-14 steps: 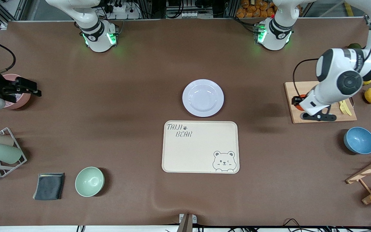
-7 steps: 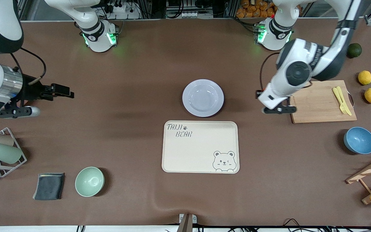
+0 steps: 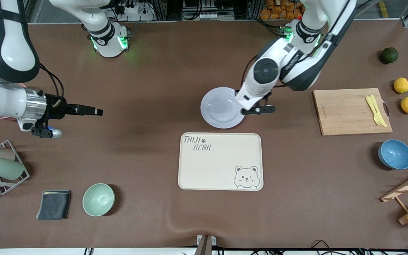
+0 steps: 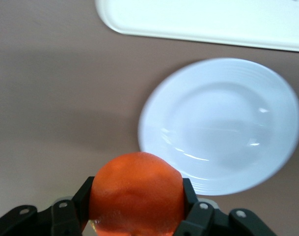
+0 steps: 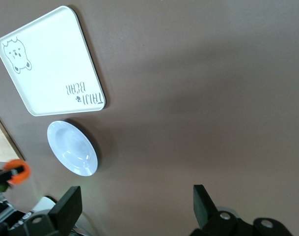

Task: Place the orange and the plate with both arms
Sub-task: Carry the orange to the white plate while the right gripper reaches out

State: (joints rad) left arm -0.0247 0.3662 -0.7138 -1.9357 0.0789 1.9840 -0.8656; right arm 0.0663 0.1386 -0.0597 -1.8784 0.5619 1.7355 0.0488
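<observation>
1. Carrying the orange (image 4: 136,191), the left gripper (image 3: 245,108) hung over the plate's (image 3: 214,106) rim on the side toward the left arm's end of the table; its fingers were clamped on the fruit from both sides, as the left wrist view showed.
2. The plate sat on the brown table (image 3: 147,170), just beside the bear tray (image 3: 220,161) and farther from the front camera than it. The 2 were apart, with a thin strip of table between them.
3. Key relation: from the held orange, the plate's centre lay toward the right arm's end of the table. In the left wrist view the fruit sat over bare table just off the rim, not over the well.
4. Judgement: the left arm needed a short further carry toward the plate's middle before lowering; a release here risked the orange striking the rim and rolling off.
5. The right gripper (image 3: 94,112) was over bare table toward the right arm's end, well apart from the plate, fingers spread wide and holding nothing (right wrist view). It pointed toward the plate.
6. The left arm was clearly nearer the plate than the right.
7. Orange not yet set down.
</observation>
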